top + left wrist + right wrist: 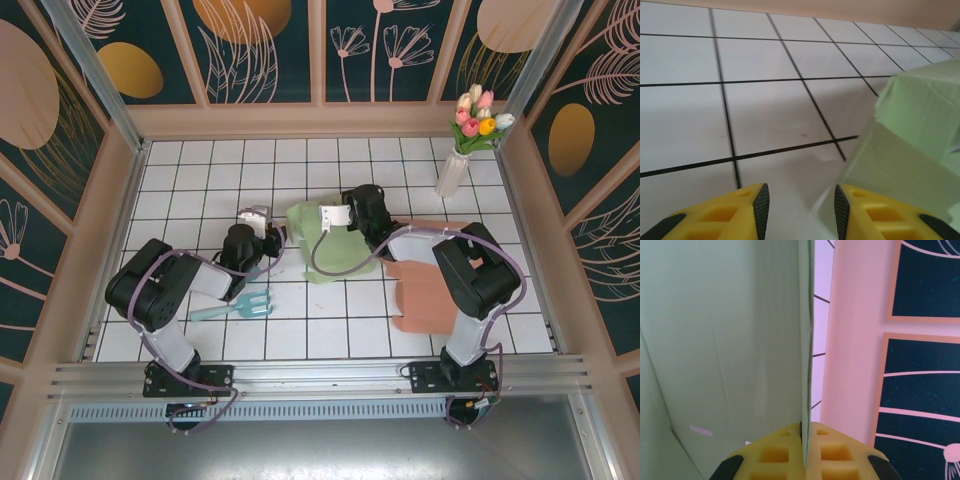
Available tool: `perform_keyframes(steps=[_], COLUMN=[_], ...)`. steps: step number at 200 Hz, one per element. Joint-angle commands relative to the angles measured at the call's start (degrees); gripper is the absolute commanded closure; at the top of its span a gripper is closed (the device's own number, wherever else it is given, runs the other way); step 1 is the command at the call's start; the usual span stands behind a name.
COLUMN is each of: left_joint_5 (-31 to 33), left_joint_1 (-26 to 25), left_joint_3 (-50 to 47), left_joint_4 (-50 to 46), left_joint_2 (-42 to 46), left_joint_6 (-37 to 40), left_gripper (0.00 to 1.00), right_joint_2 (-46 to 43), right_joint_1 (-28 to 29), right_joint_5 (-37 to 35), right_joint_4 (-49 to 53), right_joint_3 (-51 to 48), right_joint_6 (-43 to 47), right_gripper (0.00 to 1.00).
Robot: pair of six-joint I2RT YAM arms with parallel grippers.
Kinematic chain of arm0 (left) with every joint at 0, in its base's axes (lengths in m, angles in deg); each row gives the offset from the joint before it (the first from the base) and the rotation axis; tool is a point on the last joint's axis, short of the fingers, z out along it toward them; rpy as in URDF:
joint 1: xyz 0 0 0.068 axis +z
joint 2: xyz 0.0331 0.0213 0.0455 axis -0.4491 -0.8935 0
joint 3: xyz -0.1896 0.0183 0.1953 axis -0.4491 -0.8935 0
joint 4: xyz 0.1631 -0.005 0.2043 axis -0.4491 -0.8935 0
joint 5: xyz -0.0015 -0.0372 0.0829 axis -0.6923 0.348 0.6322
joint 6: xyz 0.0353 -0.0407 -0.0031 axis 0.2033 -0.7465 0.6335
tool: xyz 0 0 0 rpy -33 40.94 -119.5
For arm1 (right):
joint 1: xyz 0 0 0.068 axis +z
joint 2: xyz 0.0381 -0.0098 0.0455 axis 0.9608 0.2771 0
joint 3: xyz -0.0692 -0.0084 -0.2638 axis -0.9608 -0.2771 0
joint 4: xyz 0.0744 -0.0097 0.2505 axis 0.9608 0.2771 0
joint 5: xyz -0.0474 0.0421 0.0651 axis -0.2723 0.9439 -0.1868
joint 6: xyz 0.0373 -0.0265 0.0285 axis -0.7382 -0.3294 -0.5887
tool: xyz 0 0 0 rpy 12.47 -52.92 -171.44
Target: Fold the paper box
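The paper box [335, 245] is pale green card, partly folded, lying mid-table. My right gripper [804, 440] is shut on one of its panels [730, 340], the card's thin edge pinched between the yellow fingers [835, 450]; from above that gripper [335, 215] sits at the box's far side. My left gripper [801, 205] is open just left of the box's left corner [910, 145], with bare table between its black pads [761, 205]. From above, the left gripper [268, 240] is beside the box's left edge, apart from it.
A light blue toy fork [235, 306] lies near the left arm. A flat salmon-pink card [435, 290] lies under the right arm. A white vase of tulips [458, 160] stands at the back right. Low walls [130, 200] border the tiled table.
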Motion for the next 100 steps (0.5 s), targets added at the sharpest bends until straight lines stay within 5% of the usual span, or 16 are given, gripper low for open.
perform_keyframes(steps=[1, 100], left_joint_5=[-7.04, -11.95], left_joint_1=[0.12, 0.13], left_joint_3=[1.6, 5.06], left_joint_4=[2.69, 2.59], left_joint_2=[-2.09, -5.48], left_joint_6=[2.02, 1.62], left_gripper=[0.58, 0.58], right_joint_2=[1.28, 3.11], right_joint_1=[-0.1, -0.13], right_joint_5=[-0.18, -0.72], right_joint_4=[-5.37, -12.75], right_joint_3=[-2.01, -4.81], right_joint_6=[1.39, 1.33], right_gripper=[1.0, 1.0])
